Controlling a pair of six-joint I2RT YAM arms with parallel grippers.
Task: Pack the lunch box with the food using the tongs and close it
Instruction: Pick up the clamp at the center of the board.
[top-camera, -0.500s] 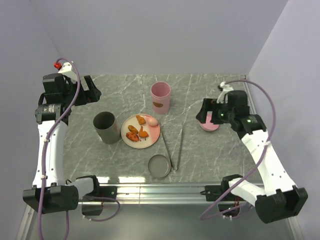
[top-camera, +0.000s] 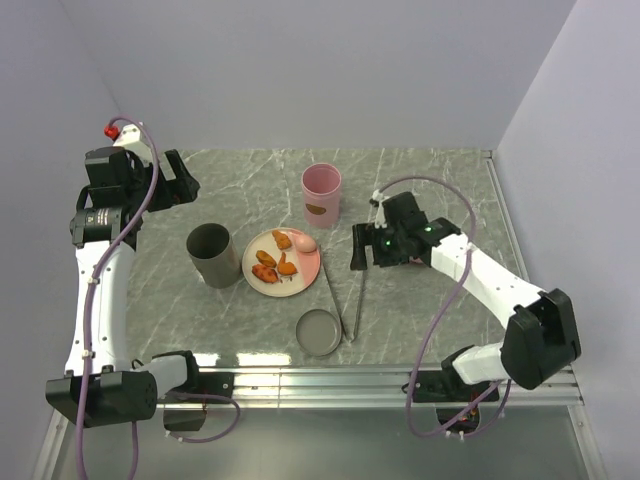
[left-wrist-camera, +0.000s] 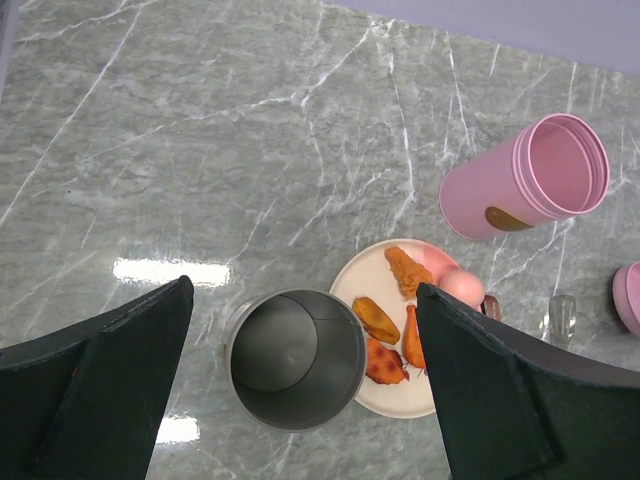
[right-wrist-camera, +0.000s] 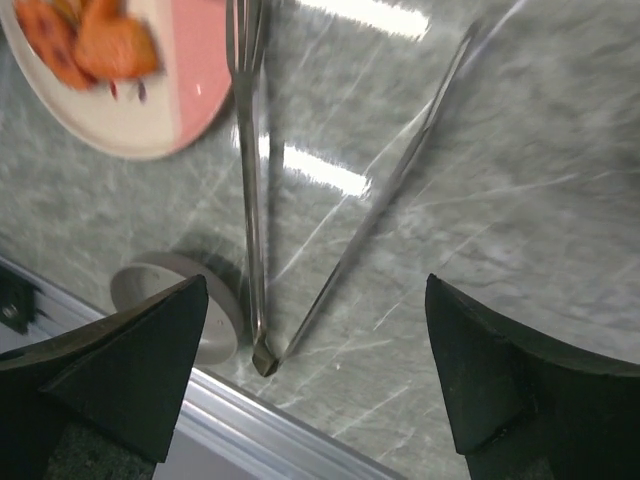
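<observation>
The silver tongs (top-camera: 336, 300) lie flat on the marble, right of the plate (top-camera: 311, 262), their joined end toward the near edge. On the plate are the food's orange-brown chunks (top-camera: 272, 267) and a pale pink egg-shaped piece (top-camera: 306, 243). An open grey round lunch box tub (top-camera: 214, 268) stands left of the plate. My right gripper (top-camera: 358, 250) hangs open over the far ends of the tongs (right-wrist-camera: 251, 215), with nothing between its fingers (right-wrist-camera: 150, 350). High over the grey tub (left-wrist-camera: 292, 350) my left gripper (left-wrist-camera: 302, 288) is open and empty.
A grey lid (top-camera: 320, 332) lies near the front rail, beside the tongs' joint. An open pink tub (top-camera: 321, 195) stands behind the plate. A pink lid (left-wrist-camera: 630, 296) shows at the edge of the left wrist view. Walls close in at the back and right.
My right arm has swung left, from above the pink lid at the right to over the tongs. The left arm has not moved.
</observation>
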